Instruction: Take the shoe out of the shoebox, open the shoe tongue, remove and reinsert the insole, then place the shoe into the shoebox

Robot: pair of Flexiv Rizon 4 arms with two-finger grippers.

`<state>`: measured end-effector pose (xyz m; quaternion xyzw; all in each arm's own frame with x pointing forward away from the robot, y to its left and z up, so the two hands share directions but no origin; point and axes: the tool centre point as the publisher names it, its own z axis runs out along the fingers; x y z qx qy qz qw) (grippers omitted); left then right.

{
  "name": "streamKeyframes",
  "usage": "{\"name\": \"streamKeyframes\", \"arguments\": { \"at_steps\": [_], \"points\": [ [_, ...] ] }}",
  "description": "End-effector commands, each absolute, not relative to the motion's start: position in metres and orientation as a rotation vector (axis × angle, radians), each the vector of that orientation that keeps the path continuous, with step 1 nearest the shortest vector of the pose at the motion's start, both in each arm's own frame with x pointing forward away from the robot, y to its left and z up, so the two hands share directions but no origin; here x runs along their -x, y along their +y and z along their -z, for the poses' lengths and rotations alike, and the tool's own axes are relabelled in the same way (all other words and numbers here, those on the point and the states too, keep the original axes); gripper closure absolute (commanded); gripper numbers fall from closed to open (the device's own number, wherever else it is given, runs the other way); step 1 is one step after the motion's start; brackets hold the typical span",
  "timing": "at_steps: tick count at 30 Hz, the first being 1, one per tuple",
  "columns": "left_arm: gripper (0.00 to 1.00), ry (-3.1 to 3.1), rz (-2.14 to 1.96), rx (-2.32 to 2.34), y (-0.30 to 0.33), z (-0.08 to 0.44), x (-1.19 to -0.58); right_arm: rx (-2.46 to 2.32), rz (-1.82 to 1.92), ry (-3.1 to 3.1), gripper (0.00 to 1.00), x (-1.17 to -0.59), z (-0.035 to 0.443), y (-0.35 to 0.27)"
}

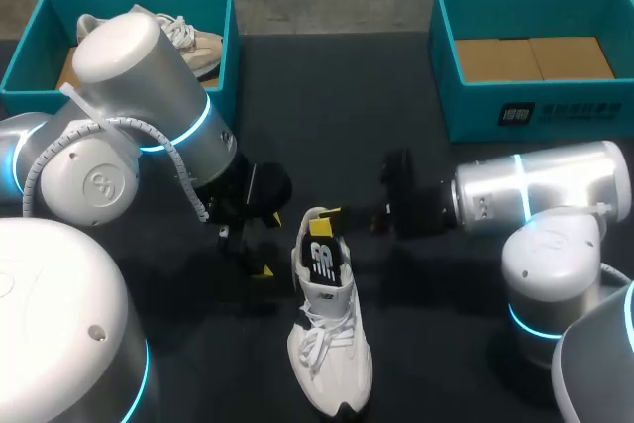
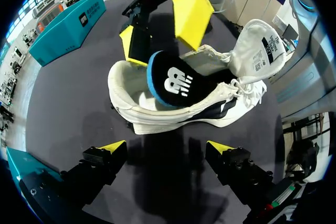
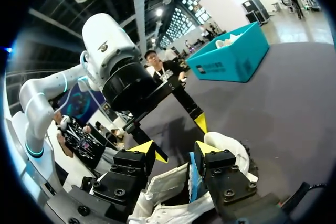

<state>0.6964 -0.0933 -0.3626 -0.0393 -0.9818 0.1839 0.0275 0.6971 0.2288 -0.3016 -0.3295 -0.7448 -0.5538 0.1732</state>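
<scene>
The shoe [image 1: 332, 354] lies unboxed on the table [image 1: 436, 344], tongue [image 2: 260, 45] folded open, insole [image 2: 173, 82] standing half out of the heel inside my spread right gripper [image 3: 176, 148], my left gripper [image 2: 167, 147] released beside it; insole reseating and reboxing likely remain.

Bright overhead light throws soft shadows across the table [image 1: 327, 76].

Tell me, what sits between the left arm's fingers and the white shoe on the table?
Nothing. In the left wrist view, only bare dark table lies between the left arm's fingers, which are open, and the white shoe ahead of them.
</scene>
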Motion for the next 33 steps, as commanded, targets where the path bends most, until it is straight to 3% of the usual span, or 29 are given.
{"name": "streamKeyframes", "arguments": {
  "at_steps": [1, 13, 15, 17, 18, 33],
  "points": [
    [0.0, -3.033, -0.562, 0.121, -0.094, 0.363, -0.696, 0.971, 1.527, -2.148, 0.51, -0.694, 0.29, 0.217],
    [0.0, -3.033, -0.562, 0.121, -0.094, 0.363, -0.696, 1.148, 1.43, -2.194, 0.47, -0.687, 0.283, 0.183],
    [0.0, -3.033, -0.562, 0.121, -0.094, 0.363, -0.696, 1.206, 1.391, -2.217, 0.37, -0.686, 0.281, 0.179],
    [0.0, -3.033, -0.562, 0.121, -0.094, 0.363, -0.696, 1.236, 1.373, -2.234, 0.21, -0.685, 0.279, 0.176],
    [0.0, -3.033, -0.562, 0.121, -0.094, 0.363, -0.696, 1.287, 1.339, -2.252, 0.0, -0.685, 0.278, 0.174],
    [0.0, -3.033, -0.562, 0.121, -0.094, 0.363, -0.696, 1.459, 1.313, -2.199, 0.0, -0.686, 0.272, 0.164]
  ]
}}
